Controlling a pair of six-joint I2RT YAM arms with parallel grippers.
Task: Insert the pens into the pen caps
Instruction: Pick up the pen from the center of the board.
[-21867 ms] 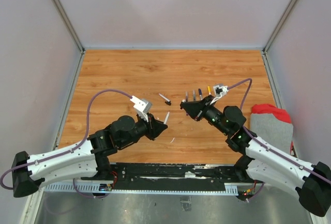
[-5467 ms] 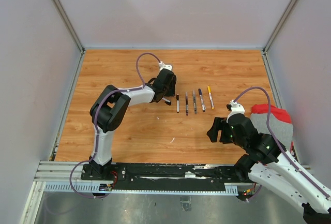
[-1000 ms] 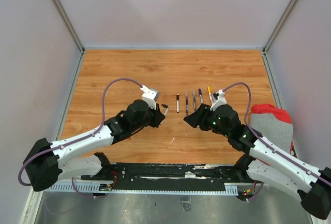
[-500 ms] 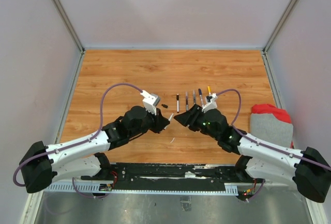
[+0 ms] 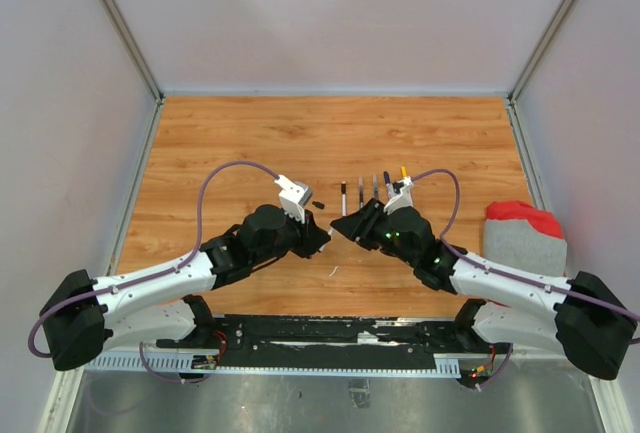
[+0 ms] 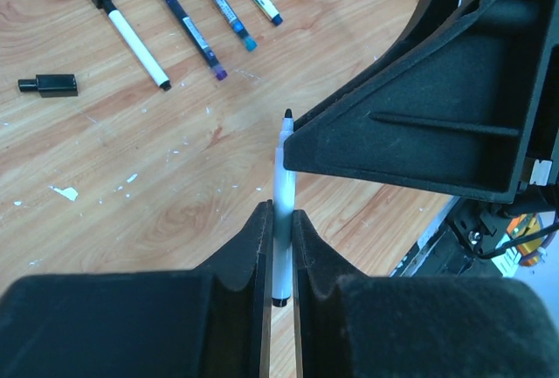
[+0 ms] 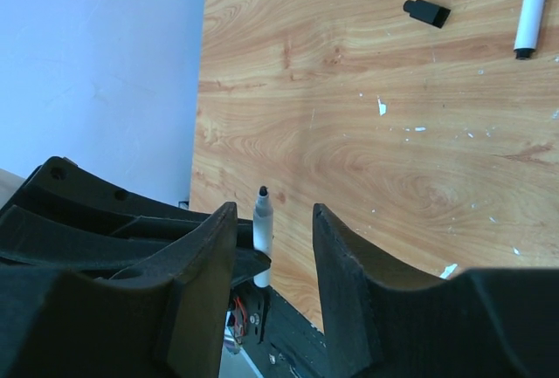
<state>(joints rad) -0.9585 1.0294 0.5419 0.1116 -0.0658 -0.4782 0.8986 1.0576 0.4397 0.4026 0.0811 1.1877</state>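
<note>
Pen, tip bare, clamped between fingers of left gripper, above table centre. Right gripper partly open, empty, flanking that tip. Loose black cap lies at 11 o'clock. Other pens in row at 12 o'clock. Judgement: held pen's capping outstanding.

Bright, even light falls from above the desk. Its wood shows only a soft sheen, and the shadows cast on it are faint and soft-edged. The overhead view is sharp throughout. In the left wrist view the left hand is a dark, blurred mass, while the pen it pinches and the desk behind are crisp. The right hand is likewise soft and underexposed in its own view, and the wall beyond the desk is tinted blue.
</note>
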